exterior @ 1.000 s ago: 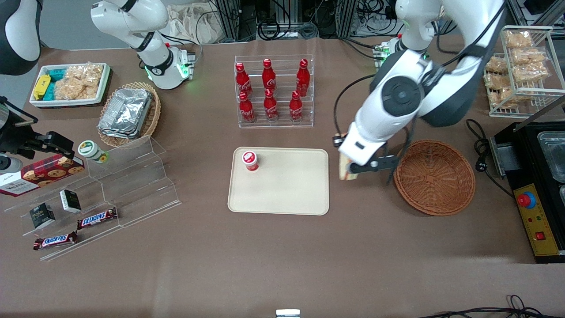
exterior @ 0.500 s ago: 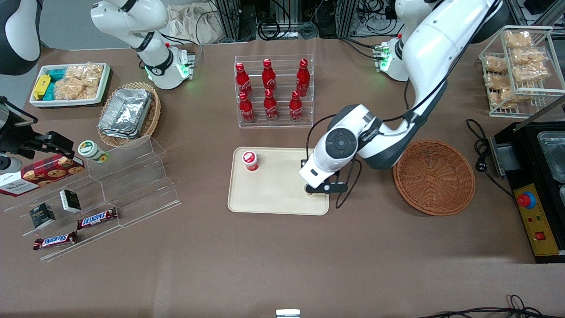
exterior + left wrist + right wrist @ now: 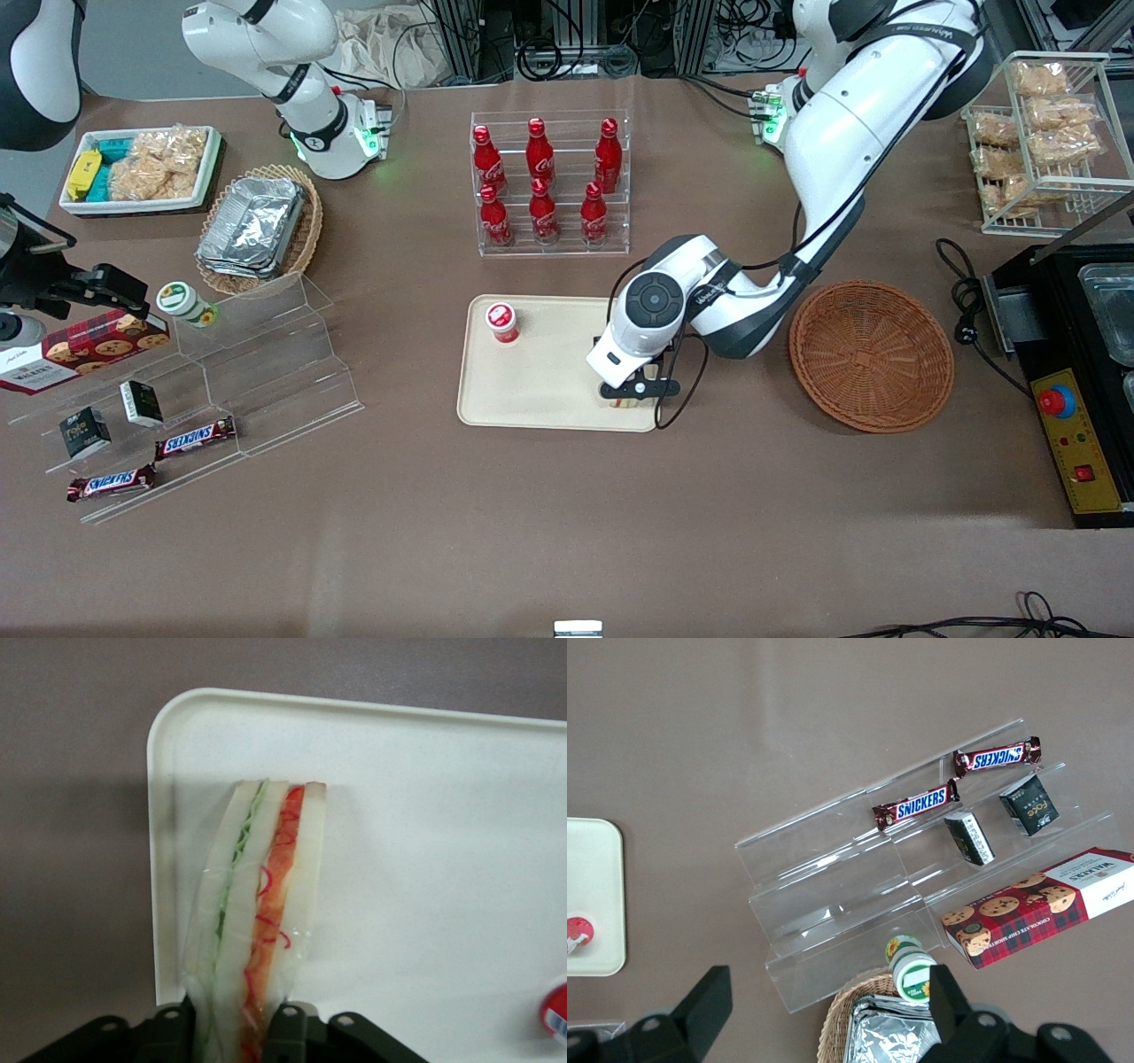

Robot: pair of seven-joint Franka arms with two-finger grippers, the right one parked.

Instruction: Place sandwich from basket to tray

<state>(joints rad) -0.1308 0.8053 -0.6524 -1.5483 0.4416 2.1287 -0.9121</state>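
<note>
My left gripper is shut on the sandwich, a wedge of pale bread with green, orange and red filling in clear wrap. It holds the sandwich just over the corner of the beige tray nearest the camera and toward the working arm's end; the same corner shows in the wrist view. In the front view only a sliver of the sandwich shows under the gripper. The reddish-brown wicker basket stands empty beside the tray, toward the working arm's end.
A red-capped small bottle stands on the tray's corner away from the gripper. A clear rack of red cola bottles stands farther from the camera than the tray. A clear stepped shelf with snacks lies toward the parked arm's end.
My gripper carried the sandwich from beside the basket to over the tray's near corner and has come lower and nearer the camera.
</note>
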